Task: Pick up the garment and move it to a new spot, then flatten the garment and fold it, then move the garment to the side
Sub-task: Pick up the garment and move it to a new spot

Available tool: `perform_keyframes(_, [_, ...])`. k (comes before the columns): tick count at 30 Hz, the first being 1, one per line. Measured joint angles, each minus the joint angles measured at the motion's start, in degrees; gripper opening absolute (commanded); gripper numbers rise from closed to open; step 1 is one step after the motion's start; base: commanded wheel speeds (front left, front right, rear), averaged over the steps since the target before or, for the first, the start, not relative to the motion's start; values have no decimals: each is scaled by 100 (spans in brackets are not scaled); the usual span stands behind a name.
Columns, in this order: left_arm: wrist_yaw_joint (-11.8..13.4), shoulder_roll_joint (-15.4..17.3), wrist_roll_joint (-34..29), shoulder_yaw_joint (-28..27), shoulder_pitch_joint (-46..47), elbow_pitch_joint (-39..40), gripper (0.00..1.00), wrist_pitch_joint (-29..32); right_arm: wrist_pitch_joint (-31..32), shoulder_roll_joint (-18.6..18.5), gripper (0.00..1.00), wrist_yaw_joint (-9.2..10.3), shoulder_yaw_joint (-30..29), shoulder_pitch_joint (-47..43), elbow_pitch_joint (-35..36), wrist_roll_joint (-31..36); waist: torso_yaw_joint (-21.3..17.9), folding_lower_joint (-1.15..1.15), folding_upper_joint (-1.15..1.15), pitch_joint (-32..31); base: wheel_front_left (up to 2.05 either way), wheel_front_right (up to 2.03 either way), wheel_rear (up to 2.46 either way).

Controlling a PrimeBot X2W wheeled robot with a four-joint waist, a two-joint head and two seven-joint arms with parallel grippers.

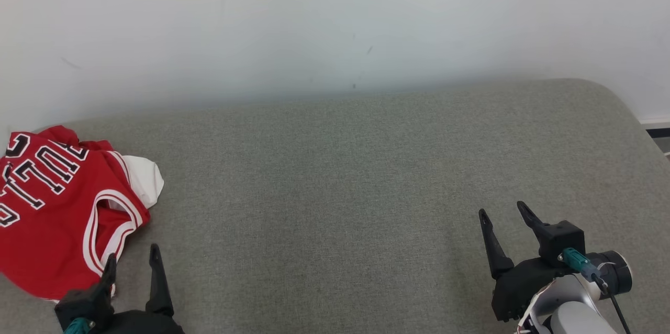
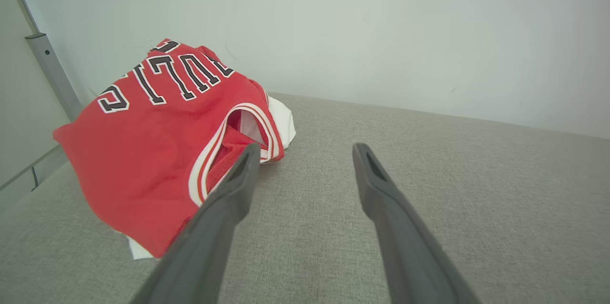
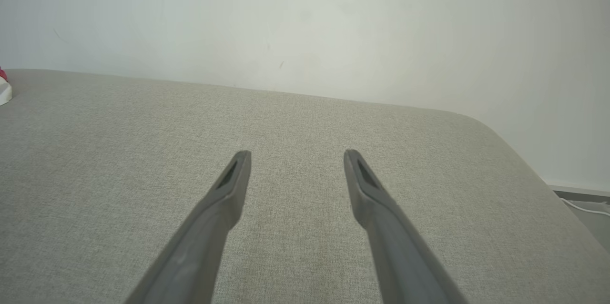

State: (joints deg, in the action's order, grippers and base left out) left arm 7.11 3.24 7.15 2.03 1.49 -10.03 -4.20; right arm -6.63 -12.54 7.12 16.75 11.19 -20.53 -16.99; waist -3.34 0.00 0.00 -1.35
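Well, the jersey (image 1: 57,213) lay bunched at the 9 o'clock edge of the grey surface (image 1: 340,177), close to the wall (image 1: 335,20), lettering up and a white layer poking out toward 3 o'clock. It was doubled over itself, not spread flat, so I judged the pick-up and the flattening were both yet to be done.

My left claw (image 1: 133,253) hovered at 7 o'clock, jaws wide and holding nothing. One fingertip sat over the striped armhole (image 2: 238,125). Whether it touched the cloth I could not tell. I read that placing as deliberate, since the jersey lay on that arm's side and the armhole's thick edge offered the firmest pinch.

My right claw (image 1: 501,208) sat at 5 o'clock, also wide and empty, well apart from the jersey over bare fabric. That made sense to me, because the open middle from 12 to 3 o'clock was the obvious new spot, and this arm was parked beside it, ready to take a second corner.

My worry was that a pinch at the armhole might lift one layer only.
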Motion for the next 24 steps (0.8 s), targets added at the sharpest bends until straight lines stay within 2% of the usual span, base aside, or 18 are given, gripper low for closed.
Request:
perform_keyframes(13, [-1, -38, -118, 38, 10, 98, 100, 73, -41, -3, 100, 0, -125, -38, 94, -3, 439, 0, 0, 31, 0, 0, 0])
perform_keyframes(23, [0, -53, -219, -12, 2, 172, 100, 166, -42, 22, 100, -5, -41, -45, 155, -4, 1120, 0, 0, 16, 0, 0, 0])
perform_keyframes(24, [0, -60, -232, -1, 3, 178, 100, 178, -42, 47, 100, -8, -14, -44, 156, -4, 1276, 0, 0, 9, 0, 0, 0])
